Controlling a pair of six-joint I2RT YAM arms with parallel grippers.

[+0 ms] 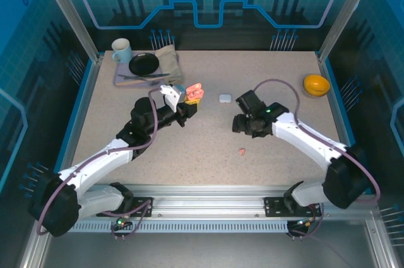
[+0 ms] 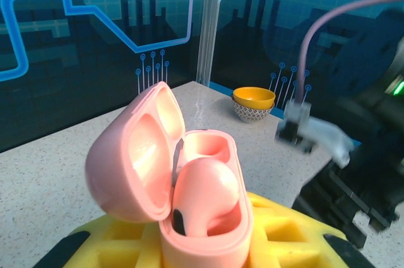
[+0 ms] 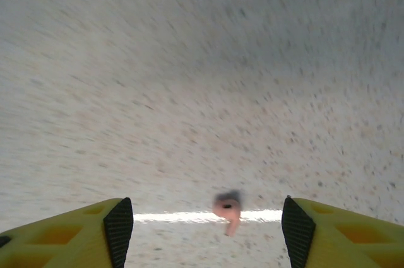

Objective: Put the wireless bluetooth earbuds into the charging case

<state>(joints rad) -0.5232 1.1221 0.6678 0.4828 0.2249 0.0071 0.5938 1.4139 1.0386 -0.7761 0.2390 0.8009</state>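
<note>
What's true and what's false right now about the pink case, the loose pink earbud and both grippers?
1. The left gripper holds the pink case with its lid open. True.
2. The pink case is empty. False: one pink earbud sits in it.
3. A loose earbud lies on the table in front of the right gripper. True.
4. The right gripper is shut on the loose earbud. False: its jaws stand wide apart, clear of it.
5. The white case sits in the right gripper. False: it lies on the table, untouched.
</note>
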